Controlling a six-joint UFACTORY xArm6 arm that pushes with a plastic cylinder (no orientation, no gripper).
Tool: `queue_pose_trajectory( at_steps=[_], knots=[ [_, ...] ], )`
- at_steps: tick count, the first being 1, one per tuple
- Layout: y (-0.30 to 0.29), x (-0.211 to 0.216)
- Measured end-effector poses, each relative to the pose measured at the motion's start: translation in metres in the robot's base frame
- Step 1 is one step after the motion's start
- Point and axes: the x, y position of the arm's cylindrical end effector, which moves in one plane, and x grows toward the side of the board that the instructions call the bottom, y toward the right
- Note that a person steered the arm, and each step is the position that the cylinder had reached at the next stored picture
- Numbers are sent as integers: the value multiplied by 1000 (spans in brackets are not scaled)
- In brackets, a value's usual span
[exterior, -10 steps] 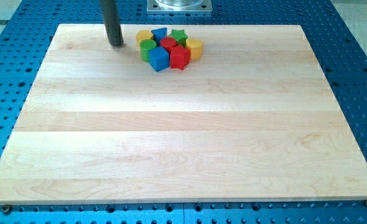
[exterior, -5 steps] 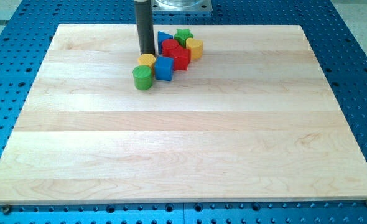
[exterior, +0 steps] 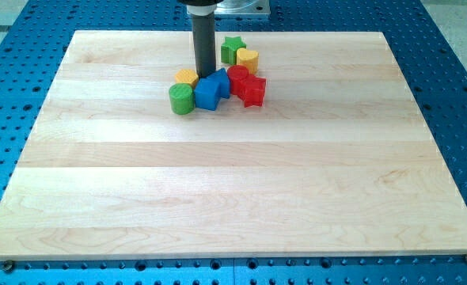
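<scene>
My rod comes down from the view's top and my tip (exterior: pixel 205 74) rests at the top edge of a cluster of blocks. Just below it lies a blue cube (exterior: pixel 207 93), with a second blue block (exterior: pixel 222 80) tucked behind it on the right. A yellow block (exterior: pixel 187 77) sits at the tip's left, and a green cylinder (exterior: pixel 182 100) lies below that. To the right are a red cylinder (exterior: pixel 238 75) and a red star (exterior: pixel 253 90). Further up, apart from the tip, stand a green star (exterior: pixel 232 46) and a yellow heart-like block (exterior: pixel 248 59).
The wooden board (exterior: pixel 233 182) lies on a blue perforated table (exterior: pixel 455 63). A grey metal mount (exterior: pixel 241 6) sits at the view's top, behind the rod.
My tip has moved right and slightly down, into the cluster. The blue cube, red cylinder and red star shifted down and right; the green star and yellow heart-like block are left apart at the top.
</scene>
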Motion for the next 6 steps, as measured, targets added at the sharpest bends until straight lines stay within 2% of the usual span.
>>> queue_pose_trajectory(
  at_steps=[1,2,3,6],
  knots=[
    [-6,-10],
    [-34,8],
    [-35,34],
    [-51,34]
  ],
)
